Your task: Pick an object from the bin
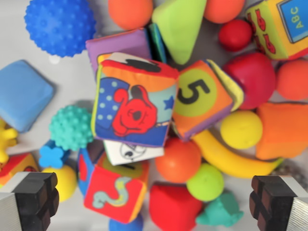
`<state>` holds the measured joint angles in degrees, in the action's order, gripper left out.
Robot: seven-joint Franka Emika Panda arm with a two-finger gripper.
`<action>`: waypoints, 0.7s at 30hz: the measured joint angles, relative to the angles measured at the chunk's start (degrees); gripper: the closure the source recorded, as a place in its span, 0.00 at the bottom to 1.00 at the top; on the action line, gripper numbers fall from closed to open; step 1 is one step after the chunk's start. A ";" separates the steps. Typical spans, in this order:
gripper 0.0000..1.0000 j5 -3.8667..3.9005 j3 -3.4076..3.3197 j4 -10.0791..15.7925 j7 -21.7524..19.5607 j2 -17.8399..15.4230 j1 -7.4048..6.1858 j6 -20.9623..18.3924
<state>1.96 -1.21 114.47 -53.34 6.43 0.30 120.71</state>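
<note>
Your gripper (154,204) shows only its two black rubber-padded fingertips (36,197), spread wide apart at the bottom corners, holding nothing. Between and above them you have a red soft cloth block printed with a grey-green worm (115,195), a plain orange ball (178,160), and a cloth cube showing a red dog on blue (134,107), topmost in the pile. Beside it sits an orange fabric cube marked five (199,98); the pale bin floor (72,72) shows upper left, and a yellow ABC block (284,24) is cropped at the corner.
</note>
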 joint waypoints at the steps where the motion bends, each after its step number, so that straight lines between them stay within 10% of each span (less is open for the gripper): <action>1: 0.00 0.00 0.01 0.32 -0.57 -0.05 -0.11 0.28; 21: 0.00 -0.06 0.43 7.37 -14.09 -0.67 -2.35 6.44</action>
<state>1.90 -0.78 121.84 -67.42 5.76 -2.06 127.15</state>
